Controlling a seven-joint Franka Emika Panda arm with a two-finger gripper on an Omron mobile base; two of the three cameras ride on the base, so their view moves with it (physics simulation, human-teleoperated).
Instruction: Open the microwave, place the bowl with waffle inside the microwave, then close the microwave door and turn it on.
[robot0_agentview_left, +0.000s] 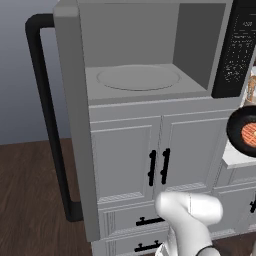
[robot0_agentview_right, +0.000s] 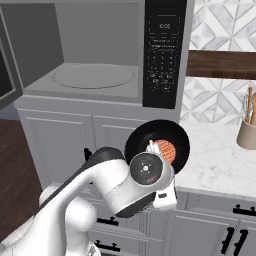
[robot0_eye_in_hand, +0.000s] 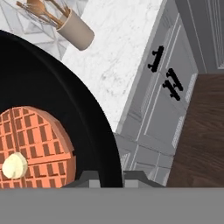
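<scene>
The microwave (robot0_agentview_right: 100, 55) stands wide open above the grey cabinets (robot0_agentview_left: 150, 160), its grey cavity bare and the round glass turntable (robot0_agentview_right: 94, 76) waiting. The microwave door (robot0_agentview_left: 75, 125) is swung fully out to the left, its long black bar handle (robot0_agentview_left: 47, 120) facing away from the cavity. To the right lies the marble bench (robot0_agentview_right: 220, 160), with a utensil crock (robot0_agentview_right: 247, 132) at its far right.

The bowl (robot0_agentview_right: 145, 137) is lifted off the bench, just right of and below the cavity's mouth, with the waffle (robot0_agentview_right: 167, 150) lying flat inside it. The tool (robot0_eye_in_hand: 109, 177) is clenched on the bowl's near rim, as the hand view shows, one finger on each side of the wall.

So the opening looks done and the carry is in hand. The next move, I judge, calls for raising the bowl above the cavity sill, then moving it left and in, kept level so the waffle stays put, and setting it on the turntable.

The keypad panel (robot0_agentview_right: 162, 50) carries white markings, too small to read.
</scene>
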